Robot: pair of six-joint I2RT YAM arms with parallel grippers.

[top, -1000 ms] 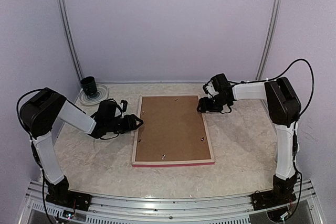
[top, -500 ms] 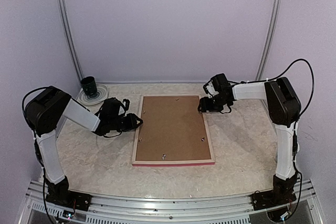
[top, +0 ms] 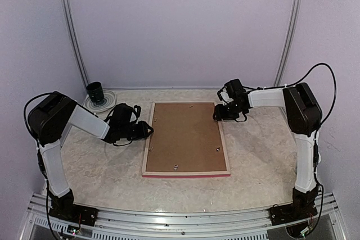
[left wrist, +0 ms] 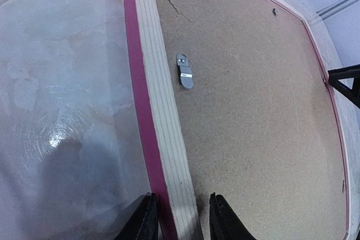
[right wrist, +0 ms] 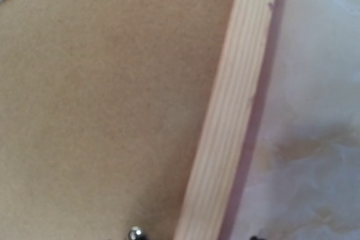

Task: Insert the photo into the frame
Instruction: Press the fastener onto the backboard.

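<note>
Left of the frame (top: 185,139), the left arm (top: 87,122) is made of smooth white tubular links joined by boxy black housings. A thin black cable (top: 25,117) loops out beside its largest housing. The left gripper (left wrist: 180,222) ends in two matte black fingers (left wrist: 144,220) with rounded tips. Right of the frame, the right arm (top: 305,161) has the same white links, black housings and black wrist cluster. A longer black lead (top: 326,70) arches off its top housing. Both bases (top: 66,203) are black blocks.
</note>
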